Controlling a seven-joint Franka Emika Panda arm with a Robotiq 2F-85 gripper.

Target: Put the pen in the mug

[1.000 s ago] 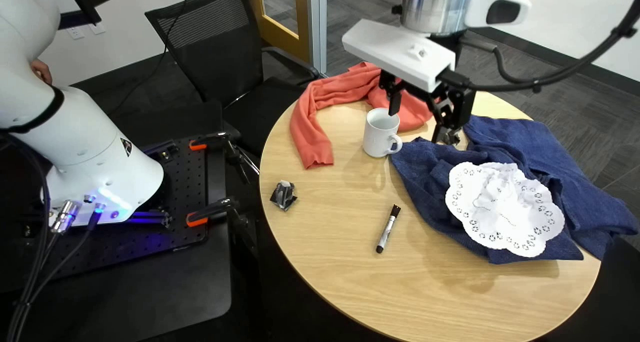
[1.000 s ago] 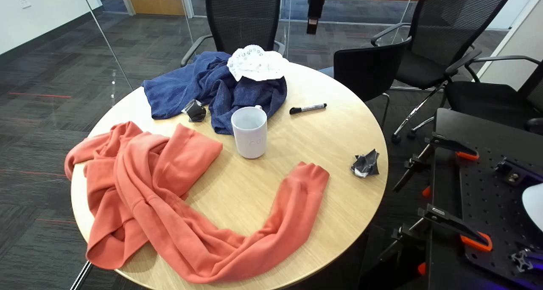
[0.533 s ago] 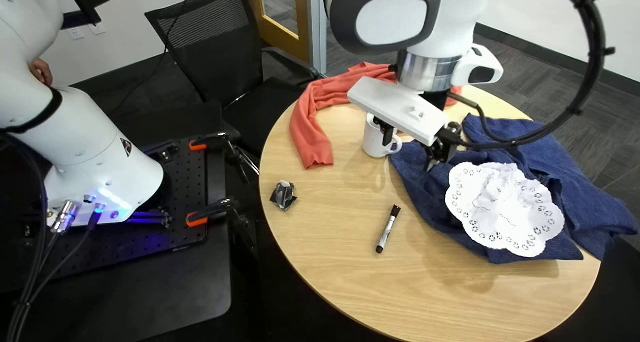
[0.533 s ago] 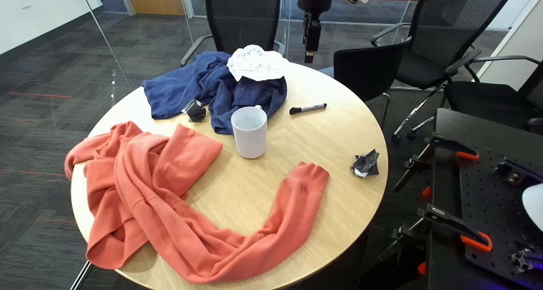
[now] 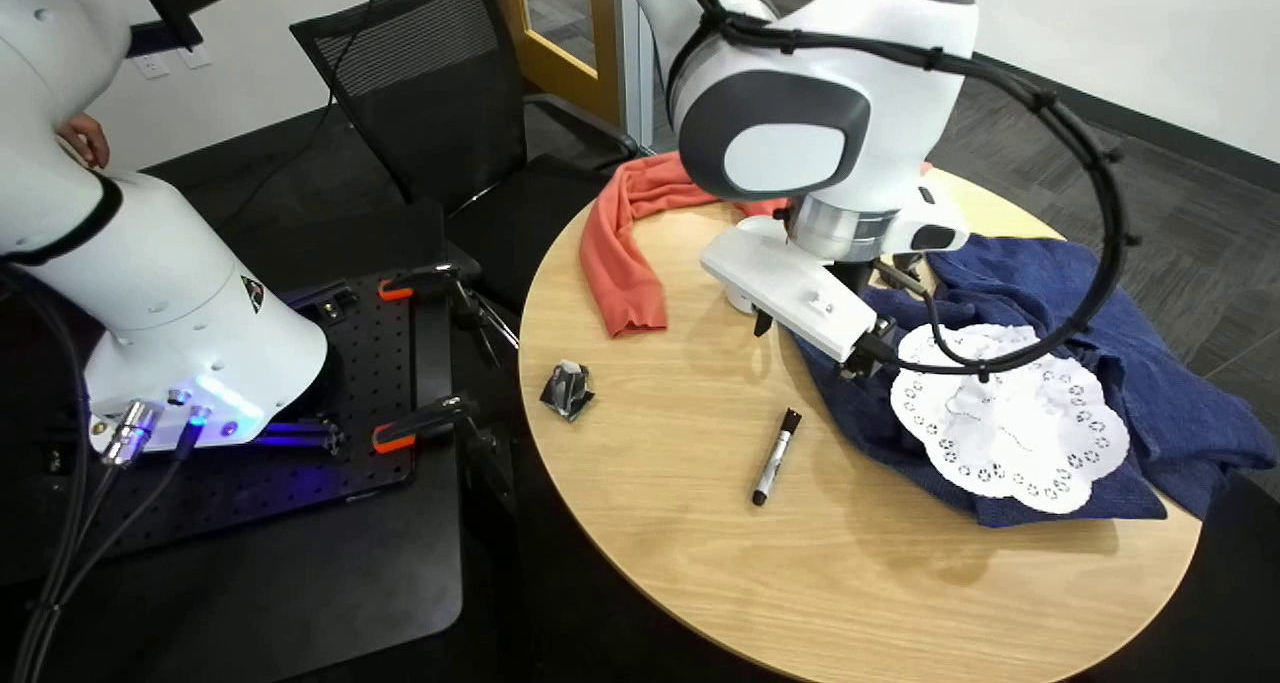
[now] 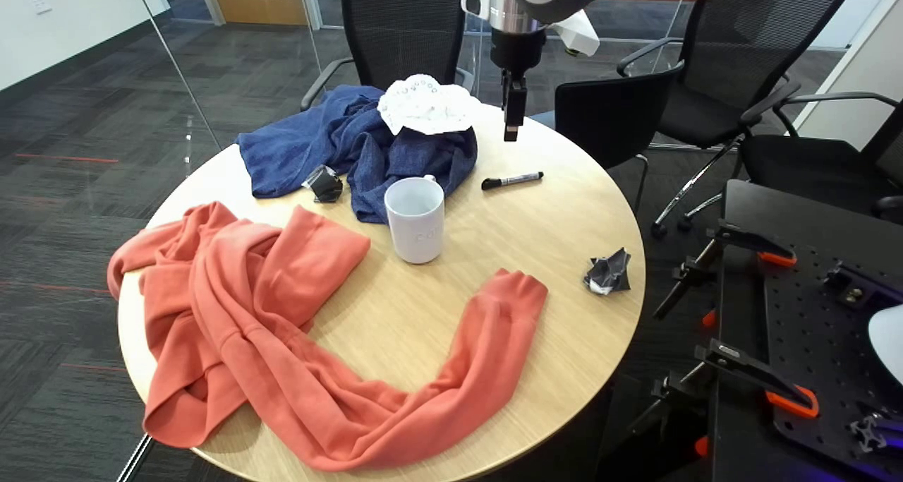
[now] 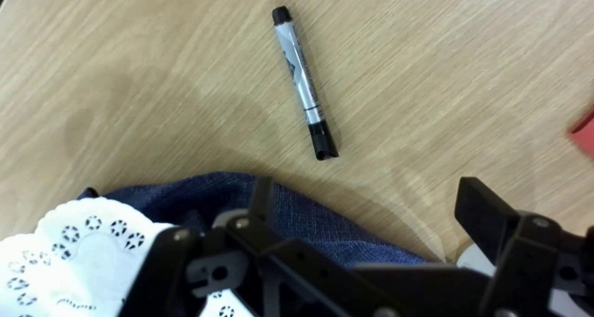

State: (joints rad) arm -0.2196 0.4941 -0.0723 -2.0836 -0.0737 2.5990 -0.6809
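Office meeting room: mesh chairs [image 6: 405, 30], glass wall [image 6: 480, 55], carpet tiles [image 6: 85, 207], round table [image 6: 557, 228]

Robotiq gripper [image 6: 513, 130] dropped closer to table [image 6: 564, 221] — wrist housing [image 5: 788, 288] now hides most of white mug [image 5: 740, 301] in an exterior view.

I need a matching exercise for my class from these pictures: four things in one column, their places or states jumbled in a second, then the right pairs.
Things
1. slim black-and-silver marker pen
2. white cylindrical ceramic mug
3. scalloped white paper doily
4. black two-fingered robot gripper

Places and states
A. spread on top of the crumpled dark blue denim cloth
B. open, above the round wooden table
C. lying on its side, black at both ends
D. standing upright

Right pairs: 1-C, 2-D, 3-A, 4-B
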